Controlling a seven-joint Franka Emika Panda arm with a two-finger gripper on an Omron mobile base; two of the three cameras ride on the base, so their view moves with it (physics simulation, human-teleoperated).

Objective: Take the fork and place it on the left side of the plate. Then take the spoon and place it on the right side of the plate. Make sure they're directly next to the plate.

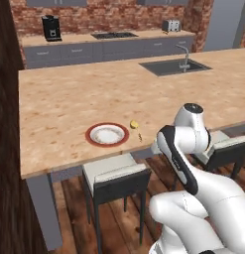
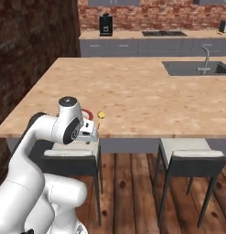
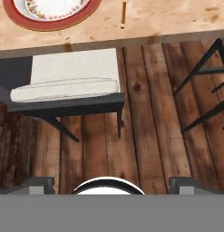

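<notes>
The plate (image 1: 107, 134), red-rimmed with a white centre, lies near the counter's front edge; the arm partly hides the plate (image 2: 88, 112) in the right base view. Just right of it lies the spoon (image 1: 135, 125), yellow bowl away from the edge and thin handle (image 3: 123, 13) pointing toward it. The fork is hidden. My gripper (image 3: 112, 185) hangs off the counter, in front of its edge and above a stool, its jaws wide open and empty. The hand (image 2: 89, 131) sits a little right of the plate, near the spoon's handle.
A cushioned stool (image 3: 68, 84) stands under the gripper, another stool (image 2: 192, 157) to the right. Wooden floor lies below. A sink (image 1: 174, 66) with a faucet is set in the far right of the counter. A dark wall (image 1: 5, 124) runs along the left.
</notes>
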